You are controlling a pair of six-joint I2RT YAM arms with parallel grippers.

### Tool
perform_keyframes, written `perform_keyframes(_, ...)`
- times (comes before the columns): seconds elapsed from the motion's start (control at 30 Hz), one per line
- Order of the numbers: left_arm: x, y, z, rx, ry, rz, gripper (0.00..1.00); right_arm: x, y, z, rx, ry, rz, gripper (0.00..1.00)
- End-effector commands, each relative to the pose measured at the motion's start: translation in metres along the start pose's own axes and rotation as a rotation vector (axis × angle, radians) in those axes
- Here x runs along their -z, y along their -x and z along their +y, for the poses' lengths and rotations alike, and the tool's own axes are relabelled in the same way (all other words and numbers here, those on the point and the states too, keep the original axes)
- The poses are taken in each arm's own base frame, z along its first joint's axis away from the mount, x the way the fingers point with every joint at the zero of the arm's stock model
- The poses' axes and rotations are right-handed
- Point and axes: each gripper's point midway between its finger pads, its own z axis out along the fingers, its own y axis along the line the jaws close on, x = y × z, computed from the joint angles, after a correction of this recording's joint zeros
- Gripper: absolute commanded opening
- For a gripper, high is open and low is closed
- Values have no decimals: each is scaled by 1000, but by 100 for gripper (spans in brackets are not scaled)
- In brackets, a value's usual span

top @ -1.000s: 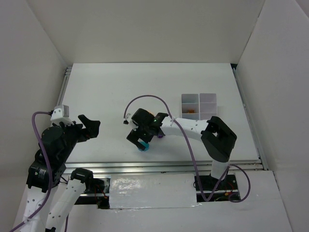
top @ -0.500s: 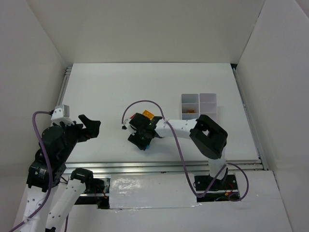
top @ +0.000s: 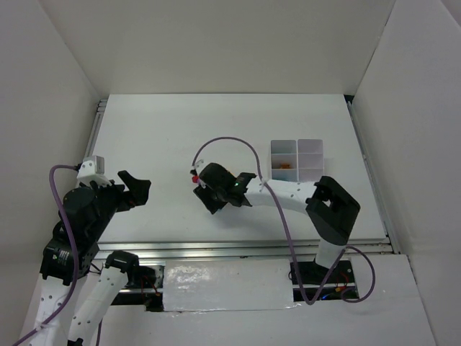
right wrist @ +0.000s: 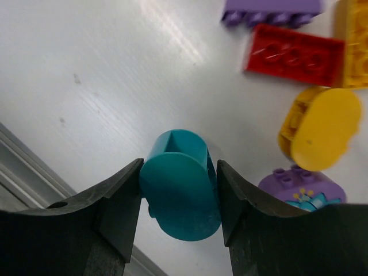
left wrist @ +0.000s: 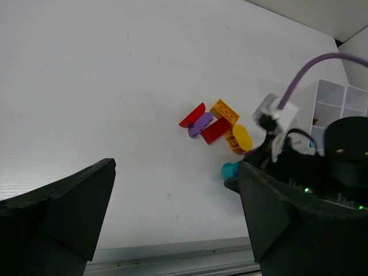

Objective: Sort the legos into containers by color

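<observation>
My right gripper is shut on a teal oval lego, one finger on each side, low over the table. The left wrist view shows the same teal lego poking out under the right arm. Just beyond lie more legos: a red brick, a purple brick, a yellow oval and a purple oval. From above, the right gripper hides most of the pile. The white containers stand to its right. My left gripper is open and holds nothing, far left.
One compartment of the containers holds an orange piece. The pile also shows a red half-oval and an orange brick. The table's metal front rail runs near the left gripper. A purple cable loops above the right wrist.
The right gripper has shut on the teal lego and moved away from the near edge toward the pile; from above the lego no longer shows. The left arm has not moved.
</observation>
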Motion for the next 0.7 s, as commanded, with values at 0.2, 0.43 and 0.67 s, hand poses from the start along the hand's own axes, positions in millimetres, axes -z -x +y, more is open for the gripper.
perform_keyframes(0.2, 1, 10, -7, -10, -35, -40, 100, 97, 47, -141, -913, -337, -360, 0)
perform_keyframes(0.43, 3, 11, -8, -9, -41, -48, 100, 150, -4, -196, -1367, -481, -612, 0)
perform_keyframes(0.67, 5, 12, -8, -9, -47, -57, 100, 160, -51, -220, -1558, -638, -633, 0)
